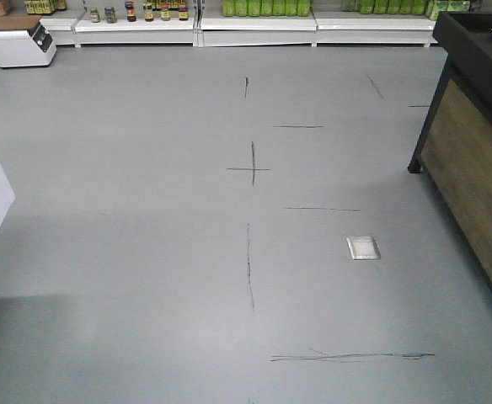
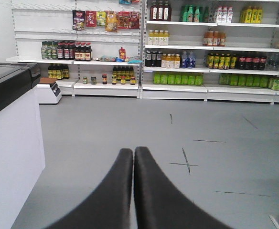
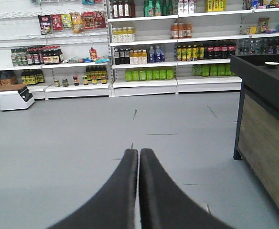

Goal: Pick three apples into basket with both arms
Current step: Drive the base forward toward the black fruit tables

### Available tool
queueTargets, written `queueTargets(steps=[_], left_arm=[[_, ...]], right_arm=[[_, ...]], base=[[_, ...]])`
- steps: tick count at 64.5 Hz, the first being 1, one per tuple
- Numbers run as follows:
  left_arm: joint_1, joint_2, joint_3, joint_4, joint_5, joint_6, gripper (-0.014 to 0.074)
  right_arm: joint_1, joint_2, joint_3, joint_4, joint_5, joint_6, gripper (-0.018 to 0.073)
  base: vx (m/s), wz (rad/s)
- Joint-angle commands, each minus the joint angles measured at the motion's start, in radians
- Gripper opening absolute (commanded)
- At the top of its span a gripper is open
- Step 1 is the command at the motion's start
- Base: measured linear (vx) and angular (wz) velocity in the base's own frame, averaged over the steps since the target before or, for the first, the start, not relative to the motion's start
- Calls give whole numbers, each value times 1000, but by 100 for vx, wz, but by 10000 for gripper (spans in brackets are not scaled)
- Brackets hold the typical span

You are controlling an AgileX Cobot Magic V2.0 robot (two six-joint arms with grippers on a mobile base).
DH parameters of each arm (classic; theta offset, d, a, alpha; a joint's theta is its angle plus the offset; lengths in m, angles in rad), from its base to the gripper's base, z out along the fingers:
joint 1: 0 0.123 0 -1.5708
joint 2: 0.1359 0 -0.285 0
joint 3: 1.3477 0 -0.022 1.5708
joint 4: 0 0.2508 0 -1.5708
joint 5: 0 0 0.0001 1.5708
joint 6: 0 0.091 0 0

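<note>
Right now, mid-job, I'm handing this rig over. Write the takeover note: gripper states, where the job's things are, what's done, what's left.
Left gripper: shut, holding nothing.
Right gripper: shut, holding nothing.
Apples and basket: not in any view. The cameras show grey floor, stocked shelves and a black-topped counter to the right.
Done: nothing that these views confirm.
Left: find the basket and apples, then all three picks.

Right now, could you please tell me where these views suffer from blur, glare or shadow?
Front view: sharp, pale sheen on the floor low centre, shadow lower left. Left wrist view: the shut jaws look soft-edged, shelves readable. Right wrist view: jaws equally blurred, shelves lean at left.
</note>
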Motion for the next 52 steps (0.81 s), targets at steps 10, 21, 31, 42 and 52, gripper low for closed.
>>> queueTargets(steps=[10, 21, 31, 42, 52], left_arm=[[1, -15, 23, -2, -69, -1, -6], [1, -15, 23, -2, -69, -1, -6], [1, -15, 23, -2, -69, -1, -6], [1, -15, 23, -2, -69, -1, -6], [1, -15, 23, -2, -69, -1, -6]], right_arm=[[-8, -10, 14, -8, -71, -5, -4], [-8, -10, 14, -8, -71, -5, -4], [-8, -10, 14, -8, -71, -5, -4], [-8, -10, 14, -8, -71, -5, -4], [-8, -10, 14, -8, -71, -5, -4]], base=[[0, 0], [0, 0], [0, 0], [0, 0], [0, 0]])
